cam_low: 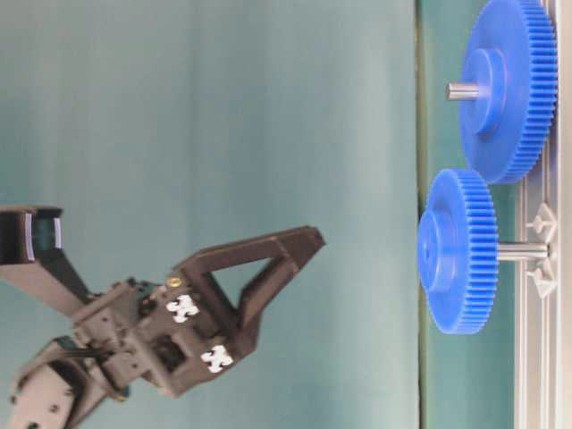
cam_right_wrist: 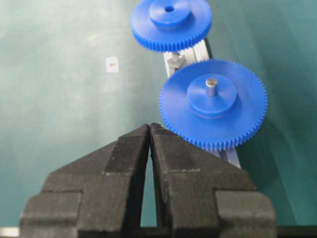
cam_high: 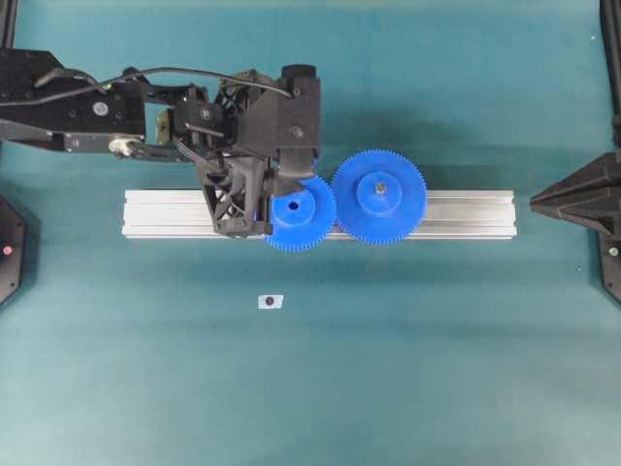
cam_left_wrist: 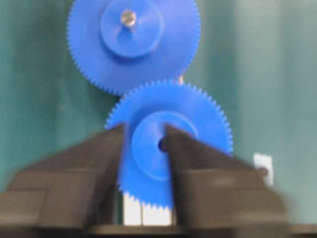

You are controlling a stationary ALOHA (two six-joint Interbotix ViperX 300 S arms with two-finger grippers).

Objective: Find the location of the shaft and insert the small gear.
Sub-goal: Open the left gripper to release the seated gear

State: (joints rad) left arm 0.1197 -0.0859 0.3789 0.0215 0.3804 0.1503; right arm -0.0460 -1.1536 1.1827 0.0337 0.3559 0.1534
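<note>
left tool [cam_high: 277, 194] over the small gear [cam_high: 303, 216], beside the larger gear [cam_high: 379, 196] on the rail [cam_high: 466, 214].

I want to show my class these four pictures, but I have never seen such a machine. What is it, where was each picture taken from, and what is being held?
It is a robot with two arms over a green table. One picture looks straight down, one sideways at table level, and two come from cameras on the wrists. A metal rail carries the larger gear on its pin. The left claw pinches the raised hub of the small gear, which sits over the shaft. The right claw is shut, holding nothing.
</note>
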